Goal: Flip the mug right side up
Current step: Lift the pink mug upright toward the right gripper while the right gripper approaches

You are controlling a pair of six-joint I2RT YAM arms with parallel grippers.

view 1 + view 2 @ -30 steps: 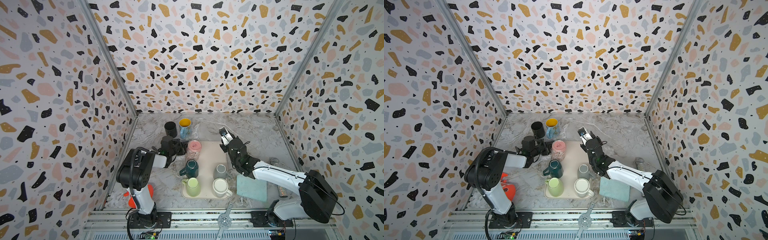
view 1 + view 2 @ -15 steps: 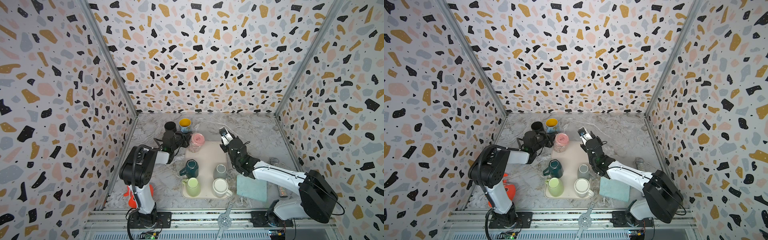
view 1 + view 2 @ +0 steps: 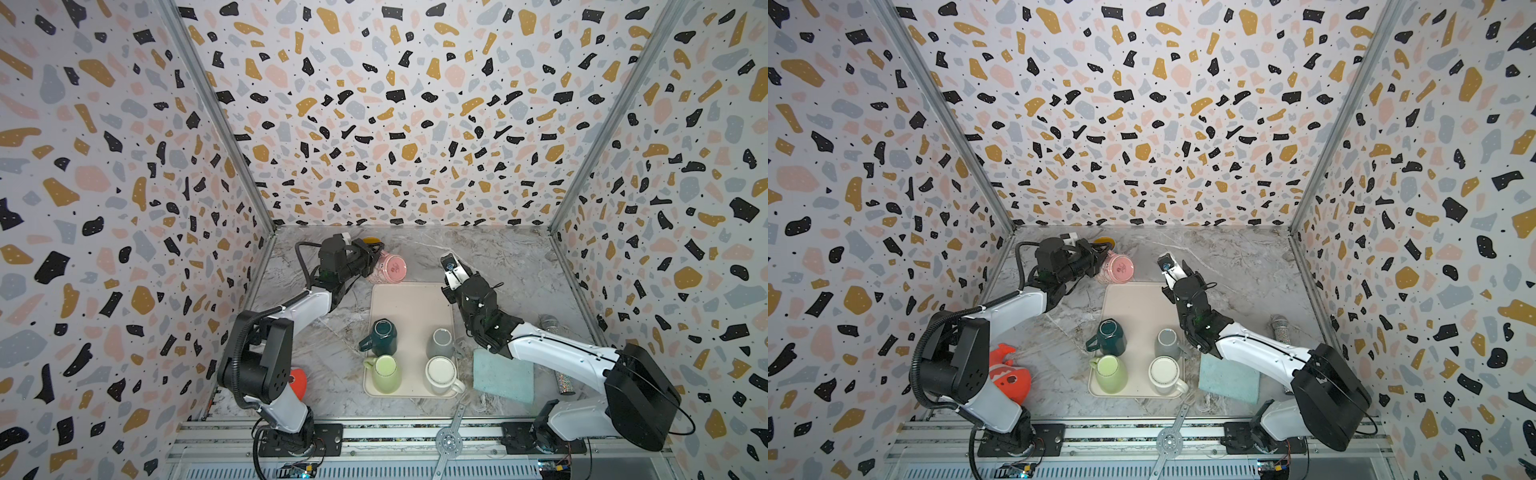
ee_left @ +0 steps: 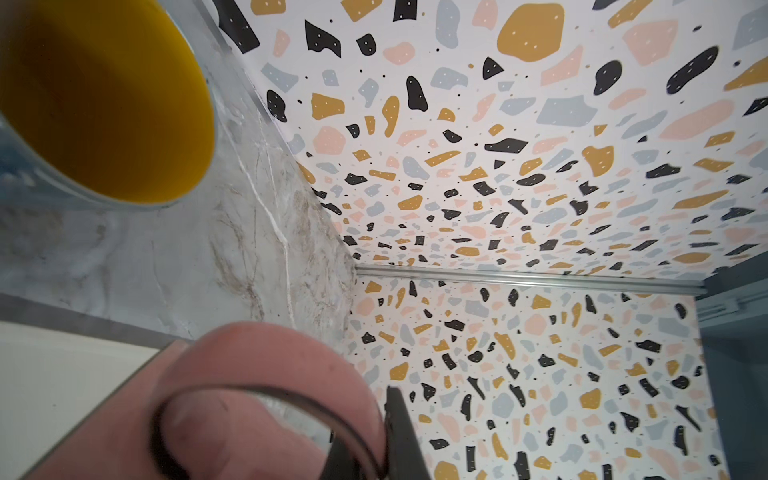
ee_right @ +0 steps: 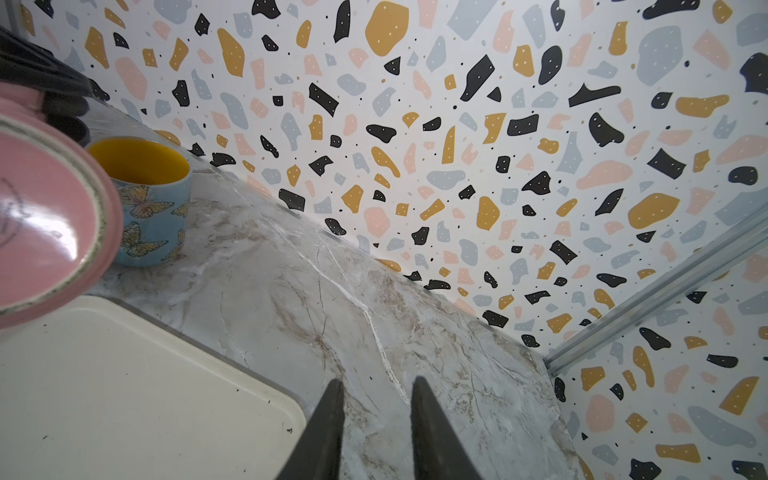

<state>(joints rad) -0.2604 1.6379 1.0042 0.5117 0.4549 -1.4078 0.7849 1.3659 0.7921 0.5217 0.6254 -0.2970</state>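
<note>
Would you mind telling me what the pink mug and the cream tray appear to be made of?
The pink mug looks like glazed ceramic: its glossy base shows bright highlights inside a dull foot ring. The cream tray is probably matte plastic: smooth, dull surface, rounded corner.

Far half of the tray (image 3: 411,305) is bare; dark green mug (image 3: 381,334), grey mug (image 3: 441,343), pale green mug (image 3: 384,372) and white mug (image 3: 441,372) crowd its near half; pink mug (image 3: 388,268) and yellow-lined mug (image 5: 143,199) block its far left corner; table (image 3: 498,257) right of them lies open.

Robot lab booth, this: terrazzo-print walls (image 3: 395,124) box in a marble-look tabletop (image 3: 498,257), and two arms (image 3: 552,353) sit bolted to an aluminium rail (image 3: 395,432) up front.
</note>
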